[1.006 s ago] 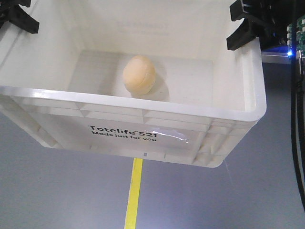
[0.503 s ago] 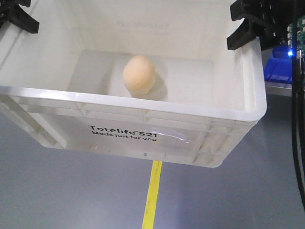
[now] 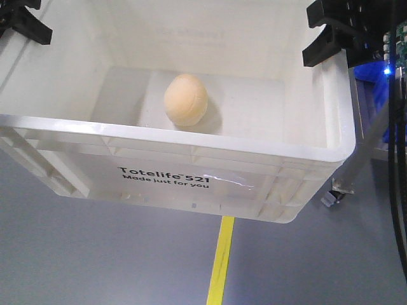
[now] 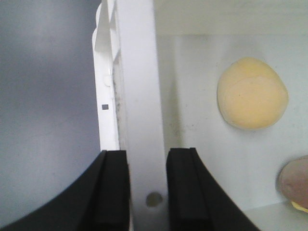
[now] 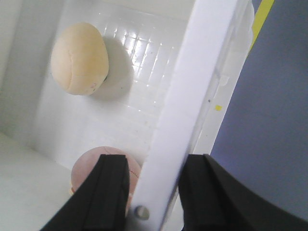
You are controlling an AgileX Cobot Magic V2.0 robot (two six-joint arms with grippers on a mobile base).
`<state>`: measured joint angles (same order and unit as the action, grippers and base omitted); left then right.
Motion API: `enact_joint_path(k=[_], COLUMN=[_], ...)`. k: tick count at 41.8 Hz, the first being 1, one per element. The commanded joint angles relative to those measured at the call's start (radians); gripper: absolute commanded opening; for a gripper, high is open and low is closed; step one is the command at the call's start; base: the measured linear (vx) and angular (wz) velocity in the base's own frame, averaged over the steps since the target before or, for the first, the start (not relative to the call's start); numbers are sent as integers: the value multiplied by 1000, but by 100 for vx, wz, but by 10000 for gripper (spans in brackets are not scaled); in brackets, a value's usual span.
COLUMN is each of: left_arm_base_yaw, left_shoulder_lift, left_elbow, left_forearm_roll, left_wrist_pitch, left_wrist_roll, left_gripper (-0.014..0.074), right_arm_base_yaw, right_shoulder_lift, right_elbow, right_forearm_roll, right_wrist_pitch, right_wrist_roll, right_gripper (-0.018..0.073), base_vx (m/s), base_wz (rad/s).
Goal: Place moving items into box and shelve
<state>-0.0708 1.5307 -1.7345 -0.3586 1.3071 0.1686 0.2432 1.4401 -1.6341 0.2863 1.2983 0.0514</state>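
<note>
Aloft over the grey floor, the box (image 3: 191, 136) hangs between my two arms with its printed long side facing the front camera. Inside, a peach toy (image 3: 186, 100) sits loose near the middle of the bottom. A pinkish-brown toy (image 5: 98, 168) lies in the near corner, seen only from the wrist cameras and partly hidden there.

The left tool (image 4: 147, 159) pinches the rim of the left end wall, one finger inside and one outside. The right tool (image 5: 156, 166) clamps the right end wall the same way. A yellow floor line (image 3: 219, 267) runs beneath the box, and a slanted metal leg (image 3: 359, 159) shows past its right corner.

By my reading, loading is finished and the carry to the shelf is the step in hand. No shelf board shows in any view, so I cannot say how close it is. The next move calls for both arms travelling together and level, since a tilt would send the toys rolling and uneven pull could twist the rim out of one pinch.
</note>
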Motion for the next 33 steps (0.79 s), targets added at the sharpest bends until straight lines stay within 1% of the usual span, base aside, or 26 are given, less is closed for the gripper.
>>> enact_joint_path(k=[1,14,33], left_arm_base_yaw=[-22,-22,-22], left_shoulder_lift=[-59,-59,-59], left_elbow=[-48,-48,-48], left_forearm_roll=[-201,-201,-201], left_wrist_pitch=[-52,-52,-52], left_wrist_roll=[-1,-1,-1], left_gripper=[0,0,0], right_arm_base_yaw=[17,17,17], right_shoulder_lift=[-46,-46,-46], right_elbow=[-44,-44,-44], right_forearm_roll=[201,203,203], right_wrist_pitch=[-102,-99,-99], right_wrist_roll=[-41,-41,-41], right_gripper=[0,0,0], base_vx=[50,52,54], base_wz=[12,8,0])
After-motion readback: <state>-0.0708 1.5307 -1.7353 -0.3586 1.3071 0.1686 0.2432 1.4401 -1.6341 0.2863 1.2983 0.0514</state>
